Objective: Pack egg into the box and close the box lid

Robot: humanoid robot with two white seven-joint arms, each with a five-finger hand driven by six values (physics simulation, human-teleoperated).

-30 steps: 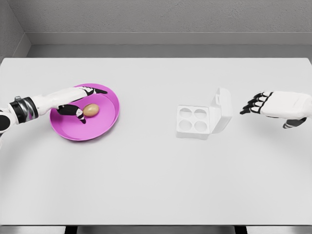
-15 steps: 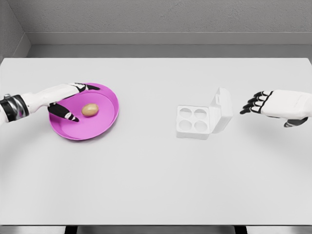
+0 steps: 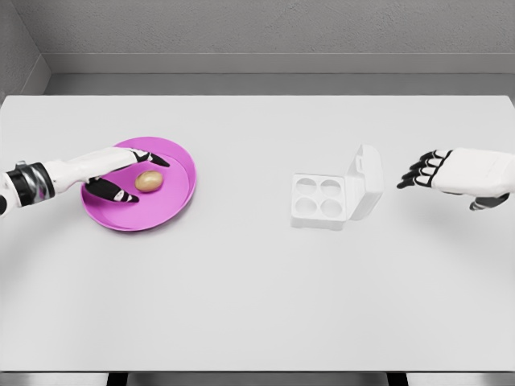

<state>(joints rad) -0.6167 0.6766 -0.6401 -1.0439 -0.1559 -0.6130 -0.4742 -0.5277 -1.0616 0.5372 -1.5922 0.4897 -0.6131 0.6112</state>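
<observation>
While the egg (image 3: 148,181) waits ungrasped on the magenta plate (image 3: 161,213), the left hand (image 3: 121,173) returns.
A moment ago it had drawn back; now its spread fingers flank the egg again, suggesting a retried grasp. Right hand (image 3: 451,173) hovers relaxed and empty beside the open egg box (image 3: 334,195).

A broad bare stretch of white tabletop (image 3: 241,273) lies between the shallow magenta plate (image 3: 173,201) and the white four-cup egg box (image 3: 320,201). The box's raised lid (image 3: 366,181) walls off its right side, while its cups stand unobstructed from above and from the left
</observation>
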